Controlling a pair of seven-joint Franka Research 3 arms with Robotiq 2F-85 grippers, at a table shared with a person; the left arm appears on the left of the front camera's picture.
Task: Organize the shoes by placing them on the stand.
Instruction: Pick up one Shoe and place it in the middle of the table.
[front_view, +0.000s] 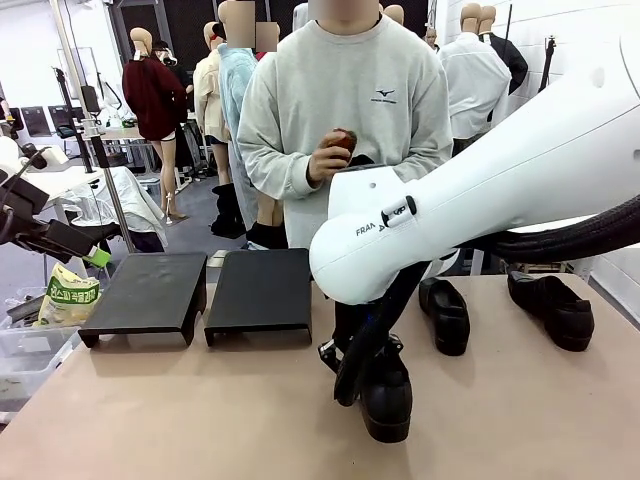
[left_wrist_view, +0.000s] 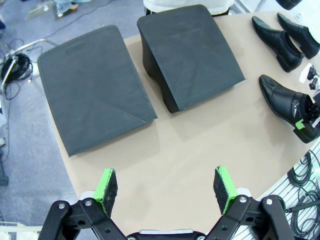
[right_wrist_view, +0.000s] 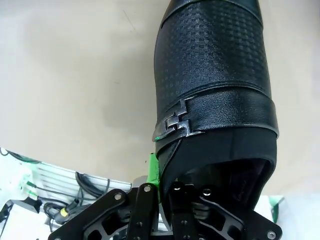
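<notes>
Three black shoes are in view. The nearest shoe (front_view: 388, 398) (right_wrist_view: 215, 75) (left_wrist_view: 282, 99) lies at the table's middle front, and my right gripper (front_view: 352, 368) (right_wrist_view: 162, 177) is shut on the rim of its opening, one green pad (right_wrist_view: 152, 170) pressed against the outside. Two more shoes (front_view: 445, 315) (front_view: 551, 309) rest side by side at the right. Two black stands (front_view: 147, 293) (front_view: 260, 290) sit at the left and centre, both bare on top. My left gripper (left_wrist_view: 166, 186) hovers open above the table edge near the stands, with nothing between its fingers (left_wrist_view: 107, 184).
A person (front_view: 345, 100) stands at the far side holding a small reddish thing in one hand (front_view: 330, 155). A yellow-green bag (front_view: 68, 296) lies in a clear bin off the table's left. Bare tabletop (front_view: 200, 410) lies in front of the stands.
</notes>
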